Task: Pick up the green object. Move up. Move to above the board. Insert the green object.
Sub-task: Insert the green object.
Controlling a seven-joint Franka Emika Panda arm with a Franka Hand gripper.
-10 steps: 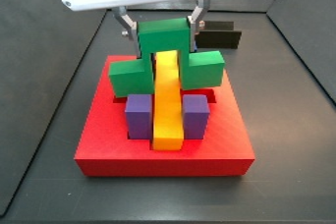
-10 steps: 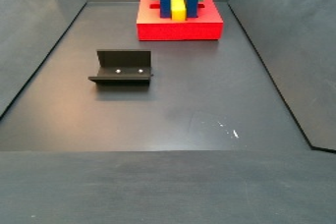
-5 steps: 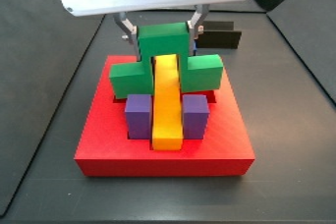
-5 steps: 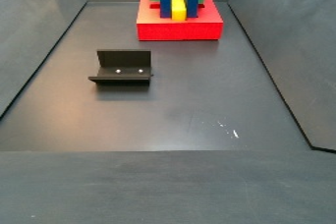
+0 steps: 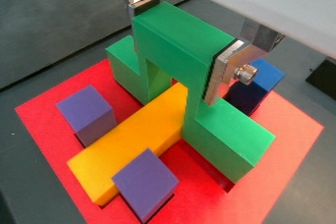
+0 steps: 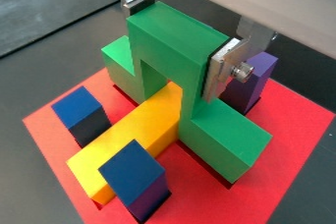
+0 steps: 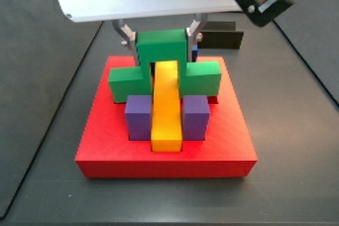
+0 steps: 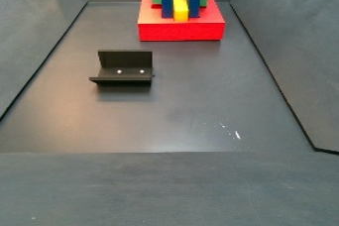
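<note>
The green object (image 5: 168, 66) stands on the red board (image 5: 296, 130), its arch straddling the middle of the yellow bar (image 5: 138, 135), with its side legs low on the board. My gripper (image 5: 180, 39) is shut on its taller middle block, one silver finger (image 5: 223, 71) flat against each side. Both wrist views show this, as does the view with the gripper (image 6: 180, 34) over the green object (image 6: 164, 56). In a side view the gripper (image 7: 163, 36) holds the green object (image 7: 163, 52) at the board's (image 7: 166, 161) middle.
Purple-blue blocks (image 7: 139, 113) (image 7: 196, 113) flank the yellow bar (image 7: 166, 106). A black block (image 7: 225, 40) lies behind the board. The fixture (image 8: 123, 68) stands on the dark floor, well away from the board (image 8: 181, 30). Grey walls enclose the floor.
The gripper and green object have sunk a little, so the arch sits lower over the yellow bar. The board and its blocks have not moved.
</note>
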